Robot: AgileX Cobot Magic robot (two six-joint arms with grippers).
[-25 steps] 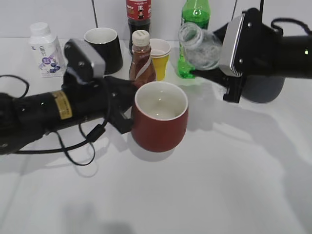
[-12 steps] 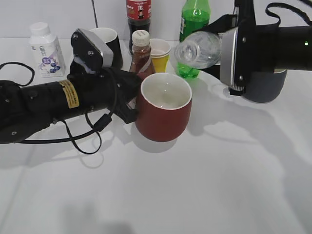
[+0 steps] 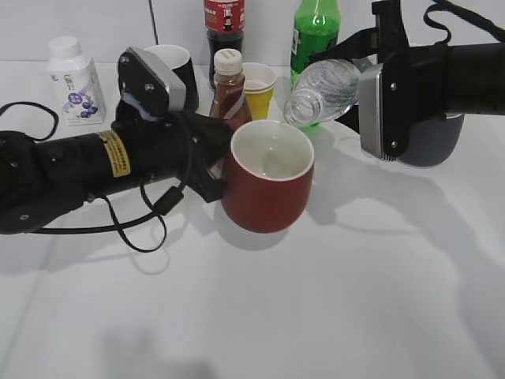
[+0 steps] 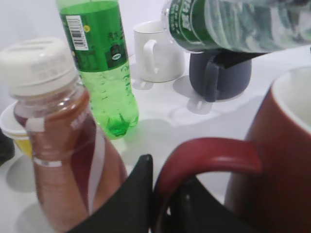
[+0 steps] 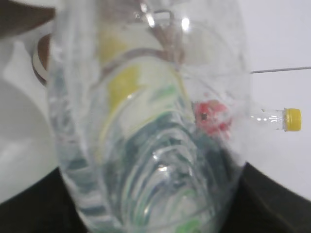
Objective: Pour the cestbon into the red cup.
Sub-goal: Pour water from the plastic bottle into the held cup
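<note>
The red cup [image 3: 267, 185], dark red with a white inside, is held upright near the table's middle. My left gripper [image 3: 213, 170] is shut on its loop handle [image 4: 209, 153], with the black fingers [image 4: 163, 194] either side of the loop. The cestbon [image 3: 327, 87] is a clear bottle with a dark green label [image 4: 189, 22] and no cap. It is tilted, with its mouth down-left just over the cup's far rim. My right gripper [image 3: 359, 83] is shut on the bottle's lower body. The bottle [image 5: 146, 121] fills the right wrist view.
Behind the cup stand a brown Nescafe bottle [image 3: 230, 91], a yellow paper cup [image 3: 259, 93], a green soda bottle [image 3: 314, 35], a cola bottle [image 3: 224, 24] and a black mug [image 3: 170, 71]. A dark grey mug [image 3: 430, 146] sits under the right arm. A white milk bottle [image 3: 73, 79] is far left.
The left gripper has moved the cup right, toward the bottle. The right gripper has tipped the bottle further, lowering its mouth to the cup's rim.
</note>
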